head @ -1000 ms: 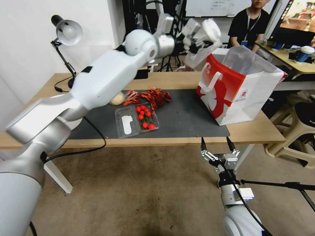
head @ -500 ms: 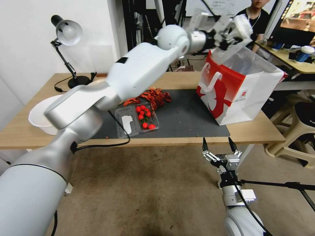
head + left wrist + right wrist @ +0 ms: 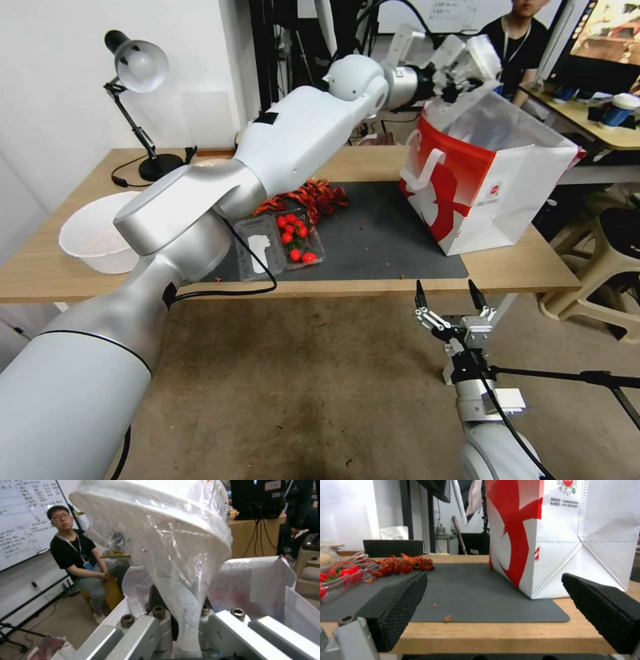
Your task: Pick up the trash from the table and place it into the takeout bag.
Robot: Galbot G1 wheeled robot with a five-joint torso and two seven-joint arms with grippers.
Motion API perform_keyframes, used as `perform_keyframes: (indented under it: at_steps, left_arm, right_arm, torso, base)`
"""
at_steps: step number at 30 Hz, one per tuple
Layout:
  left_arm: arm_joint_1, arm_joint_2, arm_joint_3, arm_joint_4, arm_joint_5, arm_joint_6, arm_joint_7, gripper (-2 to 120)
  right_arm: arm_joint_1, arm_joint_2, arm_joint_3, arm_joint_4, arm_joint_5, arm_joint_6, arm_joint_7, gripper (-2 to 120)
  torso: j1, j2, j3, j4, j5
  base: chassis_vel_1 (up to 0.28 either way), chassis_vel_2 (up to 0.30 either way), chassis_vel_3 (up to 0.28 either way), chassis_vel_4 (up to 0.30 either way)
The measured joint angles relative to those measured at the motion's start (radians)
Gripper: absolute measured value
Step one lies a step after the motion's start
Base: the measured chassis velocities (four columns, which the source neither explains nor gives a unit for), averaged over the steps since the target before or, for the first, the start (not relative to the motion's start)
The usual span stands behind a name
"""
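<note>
The shallow pale bowl in crinkled clear plastic wrap (image 3: 156, 527) hangs above the open mouth of the boxy red-and-white paper takeout bag (image 3: 480, 180). The left gripper (image 3: 460, 67) has its jaws pinched on the gathered wrap beneath the bowl's rim. The bag stands on the dark grey mat (image 3: 373, 233) of the light-wood table (image 3: 520, 267). The right gripper (image 3: 448, 308) waits in front of the table's front edge, its black ribbed pads (image 3: 400, 605) spread wide.

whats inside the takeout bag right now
Only the takeout bag's pale inner lining shows at its open top; its walls hide the bottom and any contents. Above the opening, the left pincer holds a plastic-wrapped bowl.
</note>
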Motion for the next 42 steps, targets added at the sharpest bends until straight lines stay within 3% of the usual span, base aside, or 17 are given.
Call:
perform_keyframes:
  at_steps: [23, 38, 42]
  left_arm:
    - [0.002, 0.004, 0.07, -0.064, -0.126, -0.05, 0.044, 0]
    - [-0.003, 0.005, 0.149, -0.094, -0.086, -0.045, 0.013, 0]
    - [-0.004, 0.004, 0.149, -0.101, -0.084, -0.036, 0.011, 13]
  right_arm:
    - [0.013, -0.001, -0.007, -0.015, 0.001, -0.003, -0.006, 100]
    - [0.005, -0.003, -0.003, -0.011, 0.0, -0.002, -0.006, 100]
    - [0.005, -0.003, -0.002, -0.011, 0.0, -0.001, -0.007, 100]
  torso:
    - [0.0, 0.0, 0.0, 0.0, 0.0001]
    - [0.0, 0.0, 0.0, 0.0001, 0.0001]
    - [0.0, 0.0, 0.0, 0.0, 0.0001]
  base:
    - [0.0, 0.0, 0.0, 0.0]
    - [0.0, 0.0, 0.0, 0.0]
    - [0.0, 0.0, 0.0, 0.0]
